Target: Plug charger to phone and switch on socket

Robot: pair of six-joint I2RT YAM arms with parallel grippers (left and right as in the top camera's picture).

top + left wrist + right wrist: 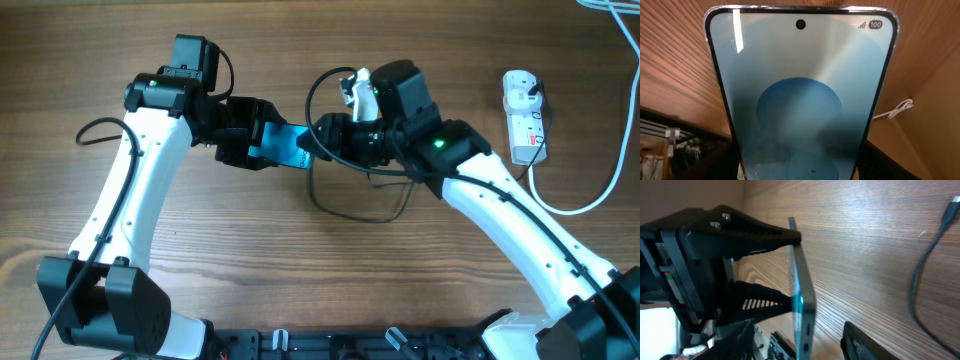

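Two grippers faced each other above the table centre. You saw the left gripper [258,142] pinching the phone [287,146], held off the wood with its screen lit. The right gripper [325,140] sat at the phone's 3 o'clock end, its fingers [865,342] spread either side of the port edge, gripping nothing. The charger [345,205] lay looped on the table at that gripper's 6 o'clock. The socket [524,115] lay at 2 o'clock, well apart.

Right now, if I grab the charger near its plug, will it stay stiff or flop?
Probably floppy: the charger lies in loose curves on the table. It looks thin, so it is likely light, with slack trailing behind. Its small plug may swivel.
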